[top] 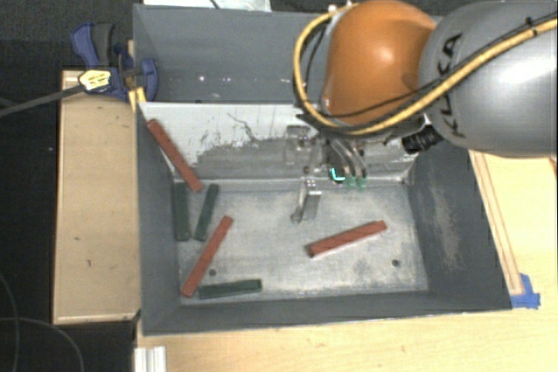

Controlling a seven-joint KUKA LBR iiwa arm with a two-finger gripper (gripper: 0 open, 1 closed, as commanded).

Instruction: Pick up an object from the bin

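Bin [453,213]: hand [306,203] over middle of floor. Middle bar [346,239] just near-right of hand, apart from it. Far-left bar [173,155] slanted along left wall. Nearer: left short bar [180,210], right short bar [207,212] side by side. Slanted bar [207,255] runs toward near-left corner. Near-wall bar [230,287] just beside its near end.

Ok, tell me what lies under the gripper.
Bare bin floor shows below the gripper; the red-brown stick lies apart, to its lower right. The orange cover hides the floor behind it.
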